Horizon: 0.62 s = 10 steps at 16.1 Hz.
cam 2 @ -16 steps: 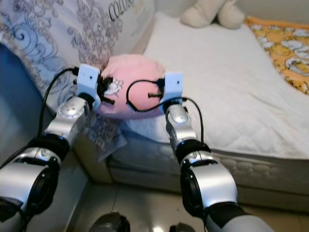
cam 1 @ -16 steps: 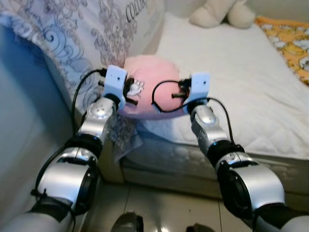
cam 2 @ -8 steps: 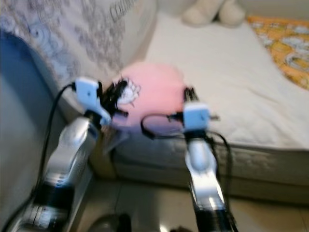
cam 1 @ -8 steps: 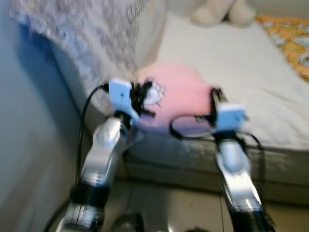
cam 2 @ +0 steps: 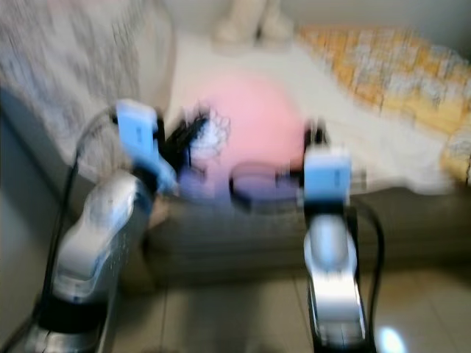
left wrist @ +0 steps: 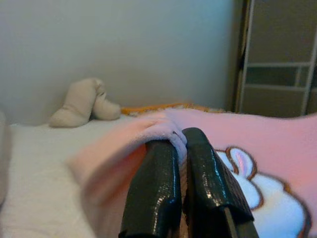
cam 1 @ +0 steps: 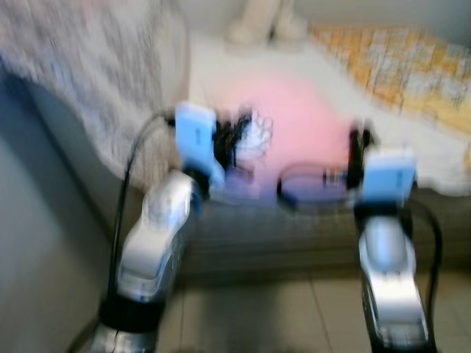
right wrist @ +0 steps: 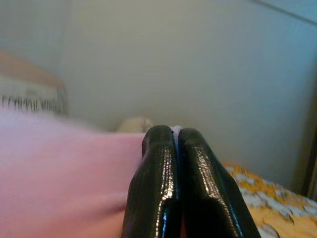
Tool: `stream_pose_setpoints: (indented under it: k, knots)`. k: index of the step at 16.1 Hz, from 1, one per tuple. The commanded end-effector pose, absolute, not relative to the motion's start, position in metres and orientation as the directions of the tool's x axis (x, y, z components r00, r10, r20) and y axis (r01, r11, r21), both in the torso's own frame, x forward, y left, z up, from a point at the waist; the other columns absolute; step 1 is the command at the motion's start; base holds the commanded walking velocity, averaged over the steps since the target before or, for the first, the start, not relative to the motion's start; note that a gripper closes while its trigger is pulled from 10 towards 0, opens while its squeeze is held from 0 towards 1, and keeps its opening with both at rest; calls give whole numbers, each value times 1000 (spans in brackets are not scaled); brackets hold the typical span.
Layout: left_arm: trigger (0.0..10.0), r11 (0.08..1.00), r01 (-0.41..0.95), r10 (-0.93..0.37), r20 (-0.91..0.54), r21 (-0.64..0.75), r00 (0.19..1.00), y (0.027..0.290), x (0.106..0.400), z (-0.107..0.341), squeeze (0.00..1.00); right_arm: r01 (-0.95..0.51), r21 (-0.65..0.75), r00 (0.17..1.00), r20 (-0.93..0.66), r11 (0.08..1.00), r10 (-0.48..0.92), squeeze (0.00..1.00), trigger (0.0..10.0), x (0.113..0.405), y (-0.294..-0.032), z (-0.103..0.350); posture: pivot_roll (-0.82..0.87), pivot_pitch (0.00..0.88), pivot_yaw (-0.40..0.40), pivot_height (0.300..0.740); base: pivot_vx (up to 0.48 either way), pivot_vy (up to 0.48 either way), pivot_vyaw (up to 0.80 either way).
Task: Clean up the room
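A white bed fills the far scene, with a beige plush toy at its far end, an orange patterned blanket right, and tiled floor nearest.

Both silver arms are stretched forward, side by side and raised about the same — head views are pretty blurry though. The left gripper has its two black fingers pinched together, with pink fabric caught between the tips. The right gripper is clamped the same way — fingers pressed tight, a sliver of pale fabric between the tips.
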<state>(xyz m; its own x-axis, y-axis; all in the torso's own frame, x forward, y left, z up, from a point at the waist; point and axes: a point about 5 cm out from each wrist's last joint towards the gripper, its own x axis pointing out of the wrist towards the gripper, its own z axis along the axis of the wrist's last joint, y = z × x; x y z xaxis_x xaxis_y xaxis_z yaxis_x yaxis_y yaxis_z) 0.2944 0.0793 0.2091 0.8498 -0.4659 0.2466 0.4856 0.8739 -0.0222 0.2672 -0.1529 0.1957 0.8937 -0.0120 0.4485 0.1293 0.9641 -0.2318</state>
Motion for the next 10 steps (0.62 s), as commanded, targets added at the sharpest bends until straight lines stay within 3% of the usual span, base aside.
stream_pose_setpoints:
  k: [1,10]
  knots:
    - [10000,915,402,-384,244,-27,890,94,298,212,0,266,-196,889,429,944,-162,0,10000,270,-184,195,-89,0,33,740,442,0,0]
    - [10000,942,324,-300,219,-84,929,100,307,211,0,181,-189,912,398,965,-93,0,10000,291,-179,198,-74,0,24,740,440,0,0]
